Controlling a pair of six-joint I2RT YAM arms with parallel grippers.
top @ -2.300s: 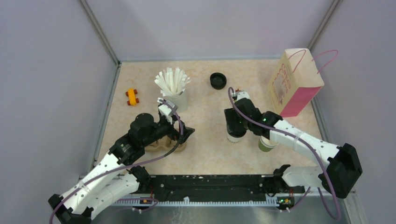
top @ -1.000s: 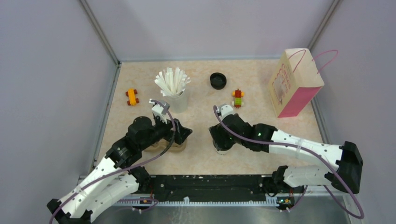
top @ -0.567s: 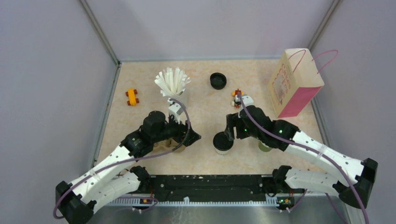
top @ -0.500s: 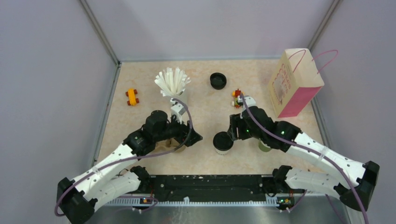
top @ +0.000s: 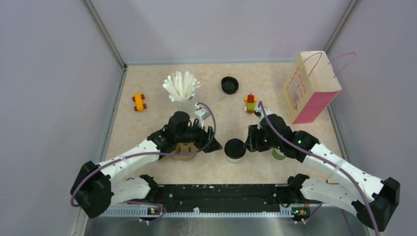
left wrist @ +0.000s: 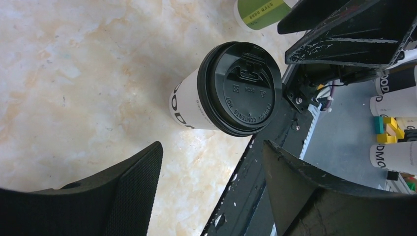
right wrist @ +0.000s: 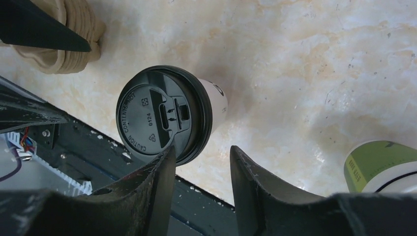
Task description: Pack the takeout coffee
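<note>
- The takeout coffee (top: 235,149) is standing upright on the tabletop (top: 147,128), black lid on, with neither hand gripping it.
- My left hand (top: 208,141) is hovering just left of the takeout coffee, fingers spread wide.
- My right hand (top: 252,142) is hovering just right of it, fingers parted, with the green cup (top: 279,153) standing farther right.

- The green-sided cup (top: 278,154) is hiding almost wholly behind the right arm (top: 319,157) in the overhead view (only a sliver is peeking out); both wrist views are cropping it at their edges.
- The tan stack (top: 185,150) is lying partly under the left arm (top: 142,150), and its make is not showing clearly.
- The takeout coffee's (left wrist: 187,105) side lettering is disappearing behind its black lid (left wrist: 241,88).
- The left end effector's (left wrist: 212,145) fingers (left wrist: 128,196) are running off the bottom edge of their own view.
</note>
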